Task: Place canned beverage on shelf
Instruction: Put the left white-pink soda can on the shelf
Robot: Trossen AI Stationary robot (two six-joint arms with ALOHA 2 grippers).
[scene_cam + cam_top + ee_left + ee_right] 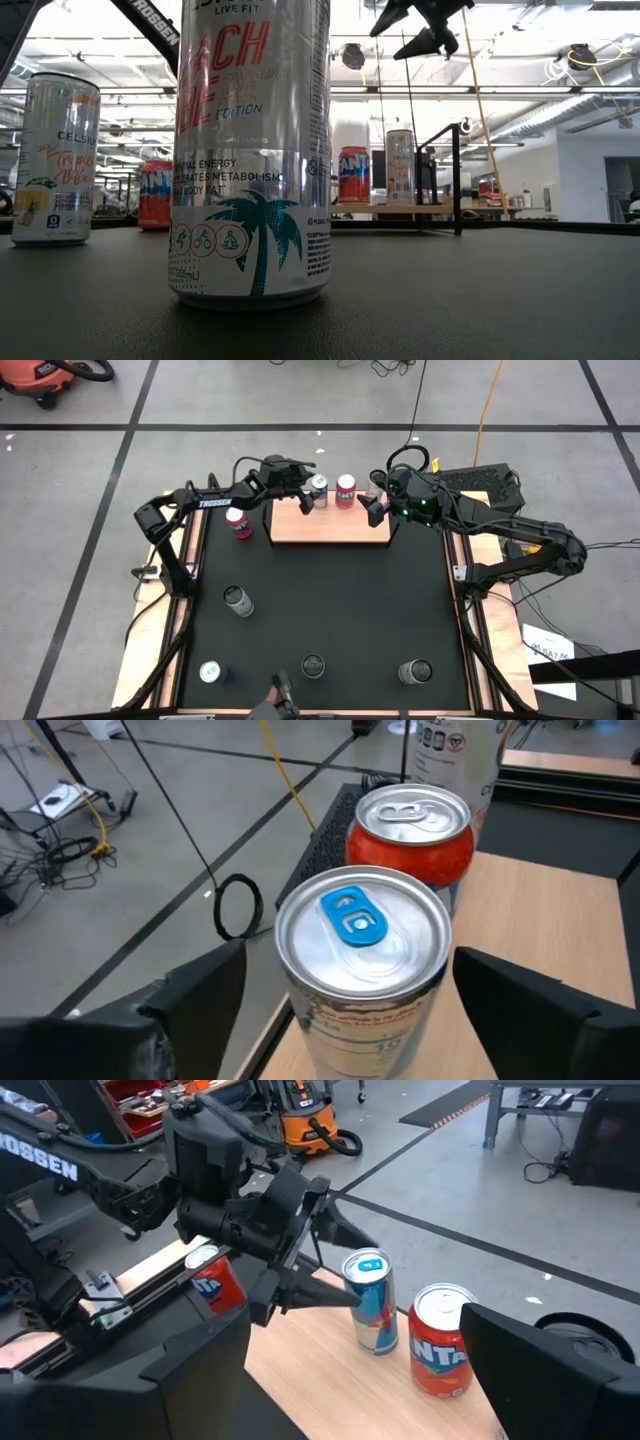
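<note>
The left end effector [312, 487] stands released around the silver can [362, 960] on the shelf [330, 528]; right end effector [372, 506] open. Rigid, slick, probably heavy: grip mid-wall.

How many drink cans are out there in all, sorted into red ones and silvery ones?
Red cans: 2, one on the shelf at and one on the black table at.
Silver or white cans: 6, two on the shelf and four on the table.
Total: 8 cans.
</note>
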